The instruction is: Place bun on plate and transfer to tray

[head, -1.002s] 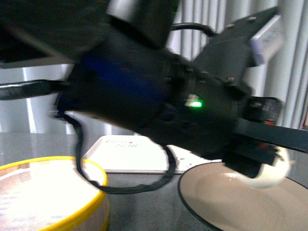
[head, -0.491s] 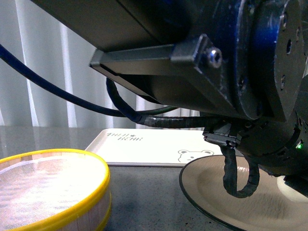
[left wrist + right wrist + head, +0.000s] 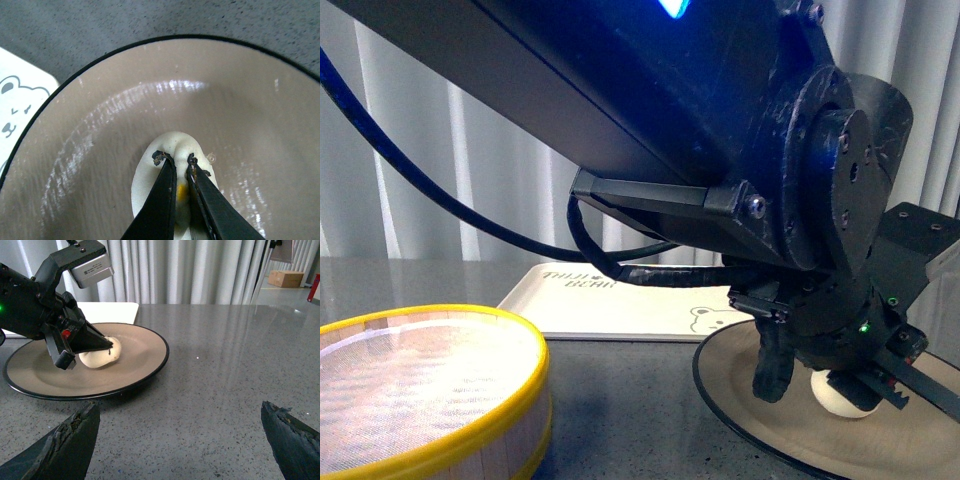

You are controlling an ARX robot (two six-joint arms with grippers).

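Observation:
The cream-white bun (image 3: 172,150) rests on the inside of the beige plate (image 3: 100,130) with its black rim. My left gripper (image 3: 175,161) is shut on the bun, its black fingers pinching the bun's top. In the front view the bun (image 3: 838,397) shows under the left arm, on the plate (image 3: 740,385). In the right wrist view the left gripper (image 3: 106,346) holds the bun (image 3: 105,356) on the plate (image 3: 145,347). My right gripper (image 3: 181,432) is open and empty, over bare grey table beside the plate. The cream tray (image 3: 620,305) lies behind the plate.
A round yellow-rimmed steamer basket (image 3: 430,385) stands at the front left. The left arm (image 3: 650,140) fills much of the front view. The tray's bear-face corner (image 3: 17,100) lies beside the plate. White curtains hang behind the grey table (image 3: 235,355).
The left arm has swung down and settled over the plate. The bun, held above the plate's far side a second ago, now rests on the plate in the shut gripper.

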